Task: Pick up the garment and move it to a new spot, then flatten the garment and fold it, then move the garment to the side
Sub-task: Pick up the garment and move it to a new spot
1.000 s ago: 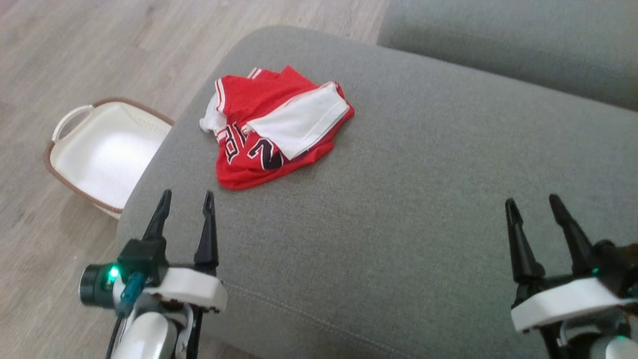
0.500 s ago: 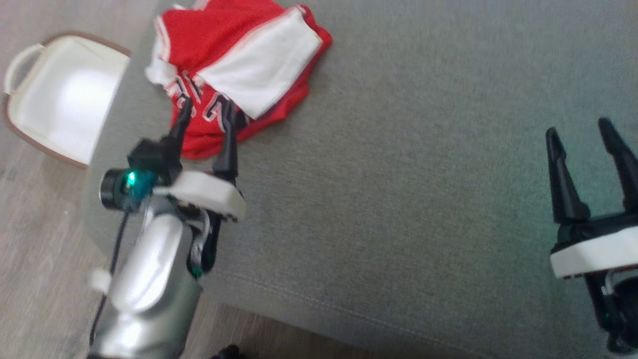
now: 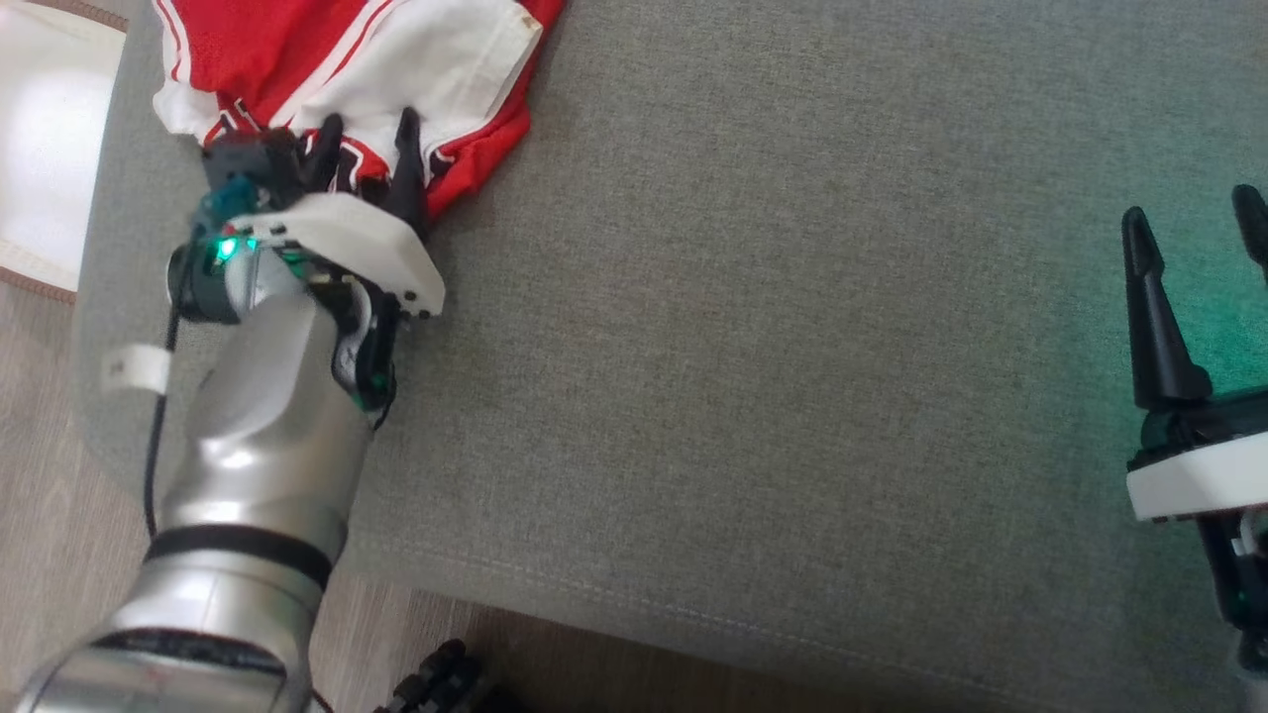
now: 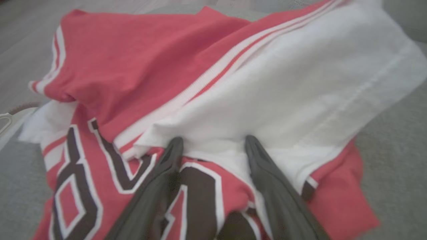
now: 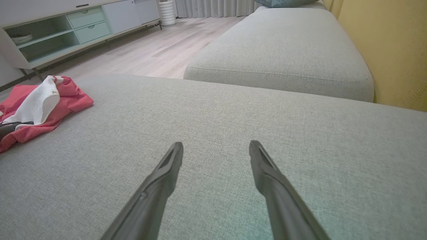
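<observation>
The left gripper [image 3: 369, 124], its fingers [image 4: 267, 186] apart on the crumpled garment [image 3: 248, 40] near the sofa's [image 3: 743, 347] edge, risked pinching only the white top fold [image 4: 283, 86], leaving the rest behind.

soft matt cloth garment [image 3: 248, 50] on a coarse woven sofa cushion [image 3: 792, 347] (the forearm [image 3: 258, 465] looks glossy, silvery).

A broad bare stretch of cushion [image 3: 792, 347] was noted between the garment [image 3: 248, 50] and the right gripper [image 3: 1194, 203], fingers apart, with nothing lying on it. The left gripper [image 3: 369, 121] was found spread over the garment's near edge. A basket [image 3: 40, 149] was recorded on the floor, just beside the cushion's left edge.
</observation>
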